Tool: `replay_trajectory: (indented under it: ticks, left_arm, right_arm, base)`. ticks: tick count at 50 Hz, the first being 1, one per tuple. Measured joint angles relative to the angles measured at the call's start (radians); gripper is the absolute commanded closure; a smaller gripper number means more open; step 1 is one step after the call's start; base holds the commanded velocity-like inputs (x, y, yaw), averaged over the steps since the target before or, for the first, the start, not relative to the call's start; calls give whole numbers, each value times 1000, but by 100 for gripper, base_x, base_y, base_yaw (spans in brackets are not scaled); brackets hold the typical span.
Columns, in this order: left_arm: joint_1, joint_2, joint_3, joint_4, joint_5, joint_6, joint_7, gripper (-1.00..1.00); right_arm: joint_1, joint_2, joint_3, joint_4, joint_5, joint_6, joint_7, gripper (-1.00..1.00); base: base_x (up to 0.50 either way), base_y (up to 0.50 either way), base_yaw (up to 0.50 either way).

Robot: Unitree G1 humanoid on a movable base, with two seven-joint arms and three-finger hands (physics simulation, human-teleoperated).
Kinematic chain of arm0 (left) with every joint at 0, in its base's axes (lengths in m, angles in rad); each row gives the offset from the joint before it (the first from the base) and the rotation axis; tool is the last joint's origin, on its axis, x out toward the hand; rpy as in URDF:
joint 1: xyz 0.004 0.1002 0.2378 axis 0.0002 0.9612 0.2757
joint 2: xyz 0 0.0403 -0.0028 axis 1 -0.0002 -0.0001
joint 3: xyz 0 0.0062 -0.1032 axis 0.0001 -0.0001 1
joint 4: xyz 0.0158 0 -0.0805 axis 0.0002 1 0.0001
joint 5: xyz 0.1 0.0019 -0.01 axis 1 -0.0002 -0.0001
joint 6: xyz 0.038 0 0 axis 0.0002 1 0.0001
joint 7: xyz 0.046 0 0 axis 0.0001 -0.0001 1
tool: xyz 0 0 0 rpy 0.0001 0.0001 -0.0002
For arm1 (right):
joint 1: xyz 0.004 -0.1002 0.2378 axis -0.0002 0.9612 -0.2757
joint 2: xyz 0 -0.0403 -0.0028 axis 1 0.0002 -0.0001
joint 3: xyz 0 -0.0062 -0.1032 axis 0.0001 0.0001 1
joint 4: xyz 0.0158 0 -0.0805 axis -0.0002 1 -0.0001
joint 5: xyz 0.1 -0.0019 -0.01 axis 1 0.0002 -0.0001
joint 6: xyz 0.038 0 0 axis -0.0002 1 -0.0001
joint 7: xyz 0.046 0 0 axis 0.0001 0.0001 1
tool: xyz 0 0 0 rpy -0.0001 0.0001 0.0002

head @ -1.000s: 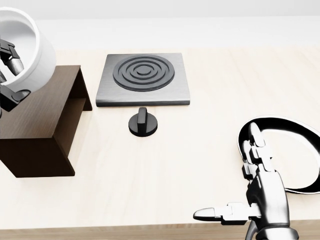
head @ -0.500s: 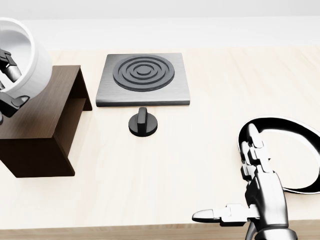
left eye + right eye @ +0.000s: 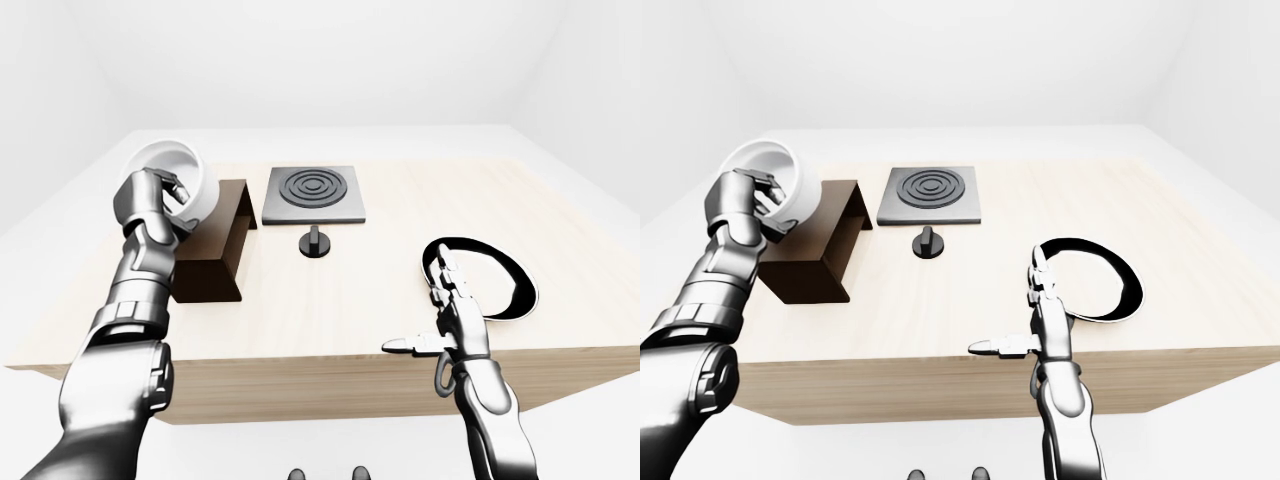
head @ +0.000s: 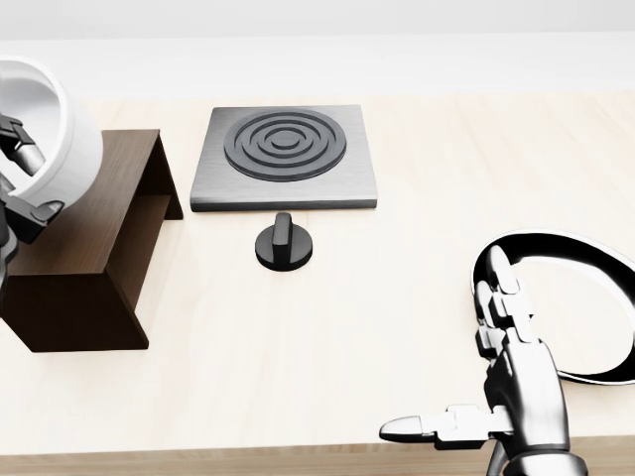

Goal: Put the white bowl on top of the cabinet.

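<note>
Bare table lies between cabinet, knob and plate

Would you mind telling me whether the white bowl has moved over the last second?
Yes. In the head view the white bowl has slid down and slightly left against the fixed cabinet.

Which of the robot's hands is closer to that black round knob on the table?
Right. The right hand hovers below-right of the black round knob; the left hand grips the white bowl farther left.
</note>
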Motion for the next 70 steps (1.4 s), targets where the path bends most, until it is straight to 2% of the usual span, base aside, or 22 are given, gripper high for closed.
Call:
replay_trajectory:
  ticks: [20,38,39,40,41,54,70]
  left_arm:
    - [-10,-13,-10,82,-41,0,54,100]
    - [-26,-12,-23,109,-53,0,68,100]
    - [-27,-12,-24,110,-54,0,70,89]
    - [-28,-13,-22,110,-48,0,75,-68]
    - [-29,-16,-23,109,-40,0,79,-100]
    - [-46,-30,-32,99,18,0,110,-100]
    - [-50,-32,-26,101,41,0,122,-100]
  right_arm:
    - [2,0,5,5,-2,-5,2,-100]
    - [5,0,7,6,-4,-7,6,-100]
    - [5,0,7,5,-4,-6,6,-100]
    - [5,0,7,5,-4,-6,6,-100]
    - [5,0,7,5,-4,-6,6,-100]
    - [6,0,10,5,-6,-4,8,-100]
    - [7,0,17,9,-10,-7,9,-100]
  base:
    - [0,0,0]
    - [0,0,0]
    - [0,0,0]
    - [0,0,0]
    - [0,0,0]
    - [0,0,0]
    - [0,0,0]
